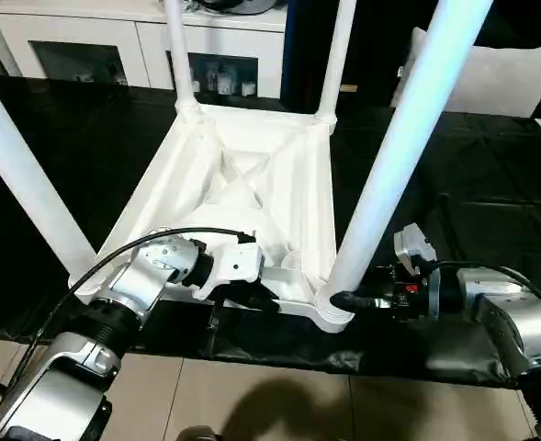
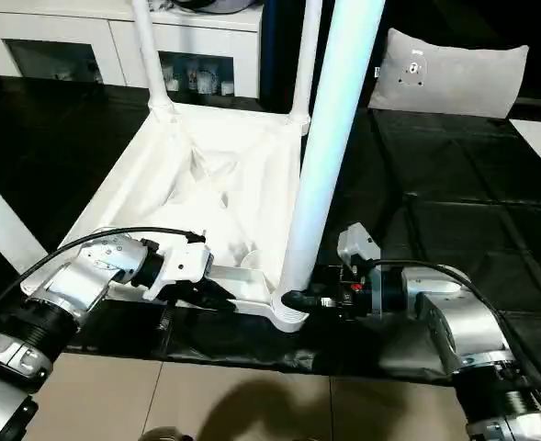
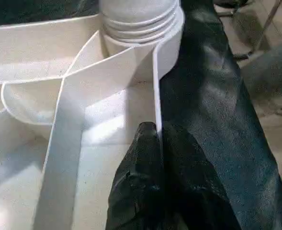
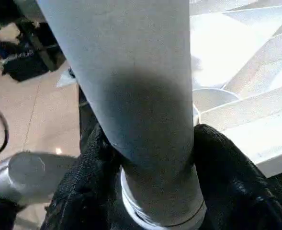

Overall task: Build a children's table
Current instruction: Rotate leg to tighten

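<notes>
While left gripper (image 3: 152, 139) pinches tabletop (image 1: 252, 175) near rim, right gripper (image 4: 145, 158) clasps near-right leg (image 1: 394, 156) base.

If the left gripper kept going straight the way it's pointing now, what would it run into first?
The left gripper, shut on the tabletop's near rim wall, points along that rim toward the corner socket holding the nearest leg. It would likely meet that socket first.

table top (image 1: 293, 197): showing all white, X-ribbed underside
legs (image 1: 408, 138): showing plain white
mat (image 1: 490, 211): lying glossy black
cabinet (image 1: 141, 41): standing white with dark glass doors
cushion (image 2: 449, 73): sitting pale grey
floor (image 1: 252, 404): showing beige tiles
forearms (image 1: 518, 317): gleaming silver
</notes>
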Robot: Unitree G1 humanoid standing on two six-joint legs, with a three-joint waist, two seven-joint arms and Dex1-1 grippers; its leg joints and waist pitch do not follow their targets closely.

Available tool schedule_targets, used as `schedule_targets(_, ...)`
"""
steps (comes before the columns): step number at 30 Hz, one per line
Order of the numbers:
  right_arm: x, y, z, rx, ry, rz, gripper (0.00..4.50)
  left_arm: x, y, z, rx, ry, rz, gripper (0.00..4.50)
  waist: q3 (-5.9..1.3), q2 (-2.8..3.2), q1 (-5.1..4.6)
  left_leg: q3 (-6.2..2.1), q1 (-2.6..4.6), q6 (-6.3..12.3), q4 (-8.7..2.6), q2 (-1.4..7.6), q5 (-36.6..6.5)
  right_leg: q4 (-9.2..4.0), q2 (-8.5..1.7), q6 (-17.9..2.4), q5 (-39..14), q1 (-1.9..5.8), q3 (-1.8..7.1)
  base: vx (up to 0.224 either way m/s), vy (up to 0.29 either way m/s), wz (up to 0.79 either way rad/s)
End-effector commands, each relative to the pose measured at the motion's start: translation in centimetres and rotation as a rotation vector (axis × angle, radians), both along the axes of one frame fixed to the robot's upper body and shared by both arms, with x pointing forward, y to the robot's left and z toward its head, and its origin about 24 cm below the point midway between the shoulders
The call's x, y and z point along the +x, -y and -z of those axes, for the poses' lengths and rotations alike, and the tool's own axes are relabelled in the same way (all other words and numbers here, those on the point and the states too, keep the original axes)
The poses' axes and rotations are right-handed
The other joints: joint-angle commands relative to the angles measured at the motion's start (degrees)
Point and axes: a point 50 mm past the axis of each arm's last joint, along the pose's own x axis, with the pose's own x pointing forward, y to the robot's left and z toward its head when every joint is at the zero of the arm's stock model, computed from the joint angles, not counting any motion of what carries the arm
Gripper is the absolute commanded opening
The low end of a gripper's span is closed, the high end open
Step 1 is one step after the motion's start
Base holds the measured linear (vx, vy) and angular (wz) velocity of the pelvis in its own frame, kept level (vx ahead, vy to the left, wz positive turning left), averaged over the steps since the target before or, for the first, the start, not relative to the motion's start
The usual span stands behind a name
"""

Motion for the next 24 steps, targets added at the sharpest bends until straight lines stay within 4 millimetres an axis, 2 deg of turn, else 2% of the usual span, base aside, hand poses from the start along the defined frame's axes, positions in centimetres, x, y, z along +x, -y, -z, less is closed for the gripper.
schedule_targets(1, 0.5, -1.6, 0.1, 0.026, -0.006, 0.080, 2.02, 0.2, 1.7, 0.3, -0.038, -0.018, -0.094, 0.00, -3.40, -0.48, -0.58, -0.19, 0.02, 1.92, -4.16, 2.10, -10.07, -4.41, -3.73, -9.93, -17.60, 2.98, 2.49, 0.000, 0.000, 0.00)
schedule_targets(2, 0.9, -2.0, 0.2, 0.011, -0.001, 0.133, 2.02, 0.3, 2.1, 0.3, -0.050, -0.021, -0.132, 0.00, -3.15, -0.62, -1.18, -0.40, 0.25, 0.51, -4.29, 1.82, -13.09, -5.20, -3.90, -7.65, -25.55, 2.79, 2.31, 0.000, 0.000, 0.00)
schedule_targets(4, 1.5, -2.5, 0.4, -0.001, 0.006, 0.213, 2.02, 0.4, 2.5, 0.3, -0.064, -0.025, -0.170, 0.00, -3.06, -0.61, -1.40, -0.50, 0.52, 0.03, -4.23, 1.69, -14.14, -5.77, -4.01, -6.11, -29.70, 2.48, 2.24, 0.000, 0.000, 0.00)
schedule_targets(5, 2.4, -3.1, 0.5, -0.002, -0.005, 0.322, 2.02, 0.6, 3.1, 0.3, -0.078, -0.030, -0.216, 0.00, -3.05, -0.77, -2.00, -0.68, 0.14, -0.26, -4.35, 1.51, -14.11, -5.95, -3.97, -4.83, -31.74, 2.71, 2.15, 0.000, 0.000, 0.00)
schedule_targets(6, 2.7, -3.4, 0.5, -0.004, -0.010, 0.356, 2.01, 0.6, 3.4, 0.3, -0.084, -0.030, -0.233, 0.00, -3.06, -1.26, -2.59, -0.91, -0.23, -0.43, -4.40, 1.40, -13.77, -5.91, -3.95, -3.79, -32.98, 2.83, 1.91, 0.000, 0.000, 0.00)
schedule_targets(7, 3.5, -3.9, 0.5, -0.013, -0.025, 0.449, 2.01, 0.9, 4.1, 0.3, -0.096, -0.026, -0.285, 0.00, -3.17, -0.90, -2.88, -1.02, -0.41, -0.52, -4.42, 1.32, -13.59, -5.92, -3.97, -3.55, -32.99, 2.96, 1.83, 0.000, 0.000, 0.00)
schedule_targets(9, 4.2, -4.3, 0.6, -0.024, -0.039, 0.543, 2.00, 1.3, 4.8, 0.3, -0.105, -0.023, -0.343, 0.00, -3.23, -0.58, -4.20, -0.95, -0.21, -0.50, -4.25, 1.22, -14.15, -6.24, -3.64, -3.84, -31.45, 2.53, 1.84, 0.000, 0.000, 0.00)
schedule_targets(11, 5.1, -4.7, 0.7, -0.017, -0.056, 0.658, 2.00, 2.0, 6.3, 0.3, -0.114, -0.021, -0.469, 0.00, -3.36, -0.64, -4.61, -0.75, -0.11, -0.03, -4.04, 1.10, -13.59, -6.09, -3.47, -4.50, -29.75, 2.39, 1.99, 0.000, 0.000, 0.00)
schedule_targets(13, 5.4, -4.8, 0.6, -0.010, -0.044, 0.683, 2.00, 2.2, 6.7, 0.3, -0.117, -0.019, -0.509, 0.00, -3.58, -0.60, -4.57, -0.61, 0.00, 0.65, -3.87, 1.06, -12.29, -6.00, -3.45, -5.56, -27.37, 2.47, 2.07, 0.000, 0.000, 0.00)
schedule_targets(15, 5.5, -5.0, 0.5, -0.012, -0.012, 0.697, 2.00, 2.3, 7.0, 0.2, -0.120, -0.018, -0.532, 0.00, -3.88, -0.64, -4.31, -0.49, -0.44, 1.72, -3.81, 1.34, -9.03, -5.08, -3.40, -7.59, -19.28, 2.89, 2.36, 0.000, 0.000, 0.00)
schedule_targets(16, 5.6, -5.2, 0.4, -0.001, 0.003, 0.692, 2.35, 2.3, 7.1, 0.2, -0.123, -0.013, -0.535, 0.00, -3.99, -1.16, -4.33, -0.44, -0.58, 2.15, -3.76, 1.34, -7.97, -4.79, -3.30, -8.12, -17.02, 3.10, 2.35, 0.000, 0.000, 0.00)
schedule_targets(17, 5.4, -5.5, 0.2, 0.042, -0.007, 0.676, 2.56, 2.3, 7.3, 0.0, -0.133, -0.002, -0.526, 0.00, -4.06, -0.85, -4.14, -0.38, -0.61, 2.89, -3.71, 1.30, -6.43, -4.35, -3.31, -9.38, -13.41, 3.25, 2.39, 0.000, 0.000, 0.00)
schedule_targets(18, 5.3, -5.6, 0.2, 0.052, -0.011, 0.671, 2.72, 2.2, 7.2, -0.1, -0.137, 0.001, -0.519, 0.00, -4.07, -0.84, -4.08, -0.33, -0.67, 3.64, -3.67, 1.27, -5.61, -4.21, -3.38, -10.05, -11.60, 3.44, 2.44, 0.000, 0.000, 0.00)
schedule_targets(20, 5.2, -5.4, 0.1, 0.062, -0.010, 0.665, 2.80, 2.1, 7.1, -0.1, -0.136, 0.007, -0.503, 0.00, -3.96, -0.79, -3.94, -0.24, -0.61, 4.27, -3.68, 1.29, -5.26, -4.23, -3.36, -10.67, -10.68, 3.49, 2.46, 0.000, 0.000, 0.00)
schedule_targets(21, 5.1, -5.2, 0.0, 0.063, -0.007, 0.663, 2.90, 2.1, 7.0, -0.1, -0.134, 0.009, -0.495, 0.00, -3.91, -0.46, -3.89, -0.30, -0.59, 4.20, -3.74, 1.33, -5.81, -4.26, -3.43, -10.76, -11.56, 3.50, 2.42, 0.000, 0.000, 0.00)
schedule_targets(23, 4.9, -4.0, -0.2, 0.079, 0.020, 0.641, 3.14, 1.9, 6.3, 0.0, -0.117, 0.016, -0.460, 0.00, -3.77, -0.72, -3.91, -0.25, -0.44, 3.76, -3.84, 1.37, -7.46, -4.68, -3.43, -10.20, -14.35, 3.45, 2.39, 0.000, 0.000, 0.00)
schedule_targets(24, 4.8, -3.9, -0.2, 0.079, 0.023, 0.638, 3.19, 1.9, 6.2, 0.0, -0.117, 0.017, -0.456, 0.00, -3.77, -0.61, -3.75, -0.30, -0.35, 3.70, -3.89, 1.47, -8.33, -4.77, -3.52, -9.77, -15.75, 3.45, 2.41, 0.000, 0.000, 0.00)
